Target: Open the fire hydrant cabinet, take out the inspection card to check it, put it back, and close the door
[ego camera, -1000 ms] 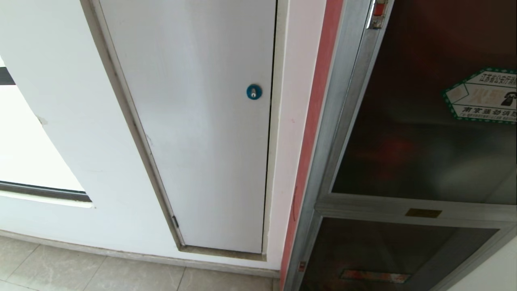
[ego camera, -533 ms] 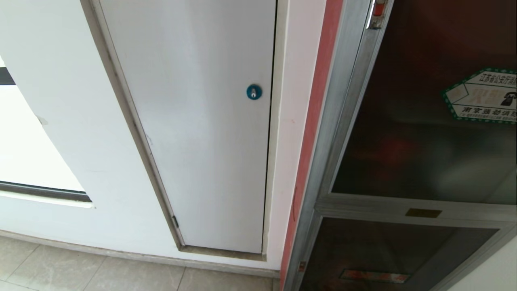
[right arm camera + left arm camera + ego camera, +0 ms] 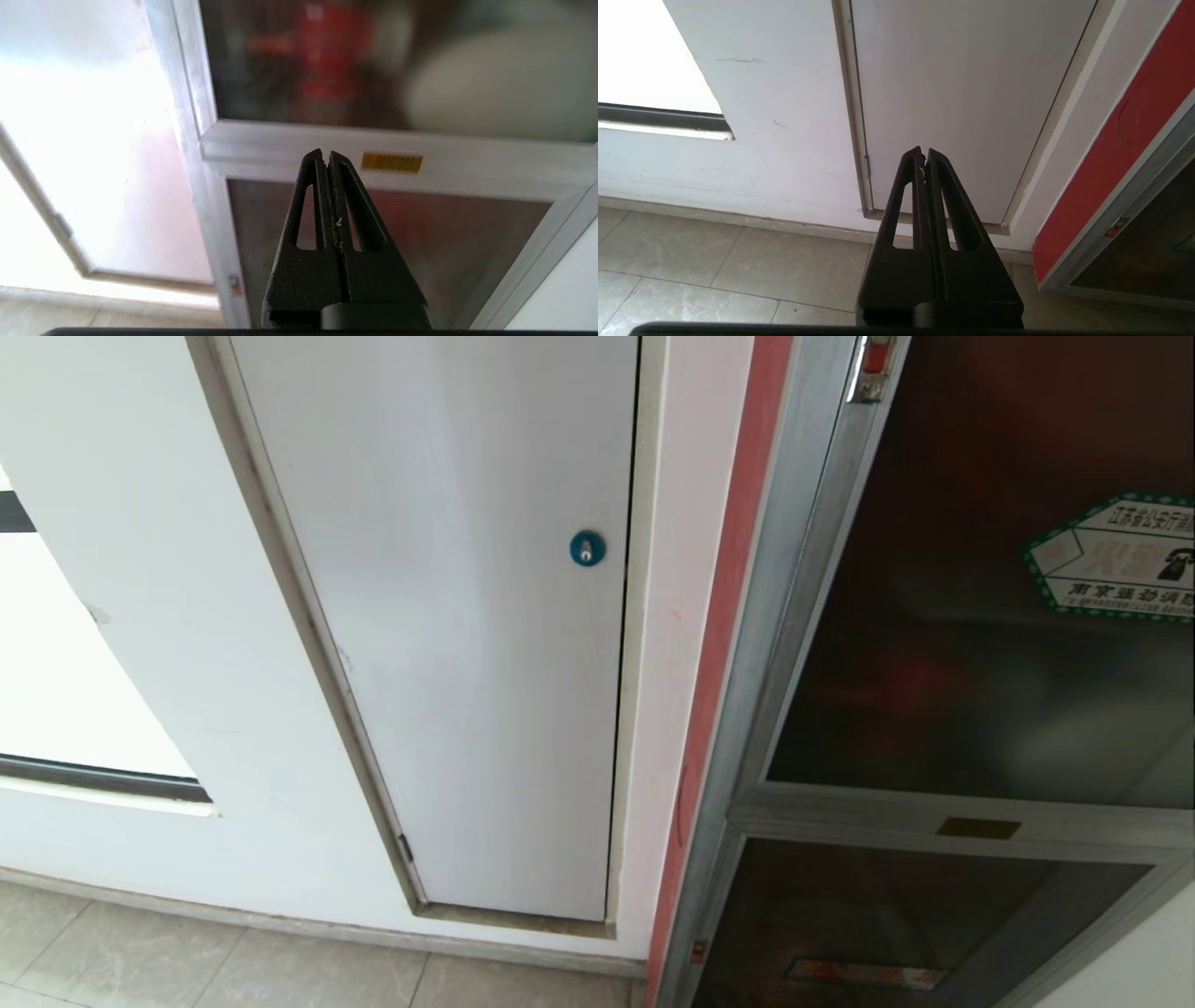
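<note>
The fire hydrant cabinet [image 3: 794, 616] fills the right of the head view, silver-framed. Its dark glass door [image 3: 934, 616] is closed and bears a green-bordered hexagonal sticker [image 3: 1116, 558]. Red and white shapes show dimly behind the glass [image 3: 336, 51]. The inspection card is out of view. Neither arm shows in the head view. My right gripper [image 3: 326, 157] is shut and empty, pointing at the silver crossbar [image 3: 467, 158] under the door, a little apart from it. My left gripper [image 3: 923, 154] is shut and empty, low before the white panel door [image 3: 962, 93].
A plain white panel door [image 3: 467, 616] with a round blue lock [image 3: 587, 548] stands left of the cabinet. A red strip [image 3: 728, 616] edges the cabinet frame. A smaller dark glass panel [image 3: 887, 933] sits below the crossbar. Grey floor tiles [image 3: 187, 961] lie along the wall.
The head view has not shifted and no arm has entered it. The door stays closed.
</note>
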